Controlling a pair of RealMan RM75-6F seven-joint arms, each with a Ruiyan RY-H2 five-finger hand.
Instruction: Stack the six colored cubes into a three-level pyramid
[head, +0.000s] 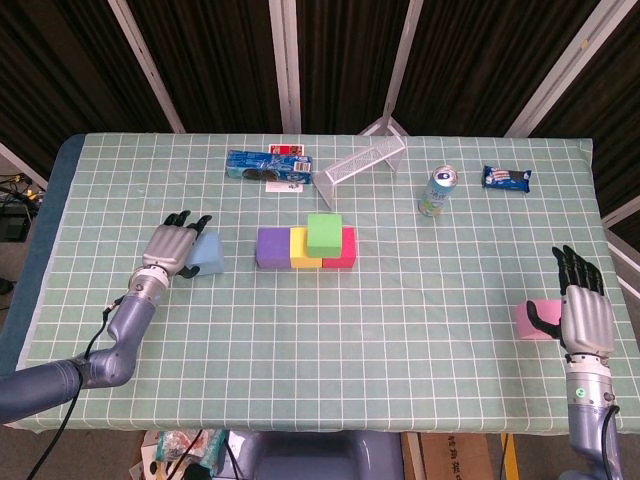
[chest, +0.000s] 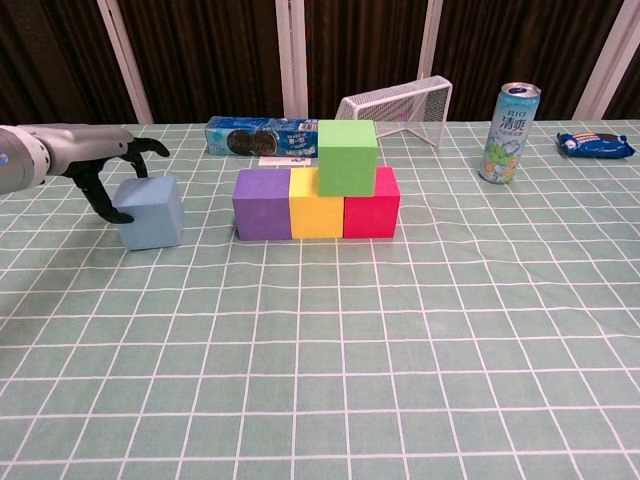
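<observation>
Reaching at the blue cube (chest: 150, 211), my left robot hand (head: 171, 246) has its thumb against the cube's near face and its other fingers reaching behind the far side; I cannot tell whether the cube is truly gripped, and it rests on the bench (head: 330, 350). Just to the right of that robot hand, past the blue cube, stands the row of three: purple cube (chest: 262, 204), yellow cube (chest: 316, 209) and red cube (chest: 372, 209), touching side by side. The green cube (chest: 347, 156) sits on top, straddling the yellow and red ones.

My right robot hand (head: 582, 310) is well apart from the stack, at the bench's right edge, fingers extended and spread, thumb curled toward the pink cube (head: 530, 320). That cube lies just to the left of the hand; contact cannot be confirmed from the head view, and the chest view does not show this robot hand.

Beyond the stack, far from both hands, lie a blue biscuit packet (chest: 262, 135), a small white wire goal (chest: 396, 105), an upright drink can (chest: 510, 132) and a blue snack wrapper (chest: 596, 145).
</observation>
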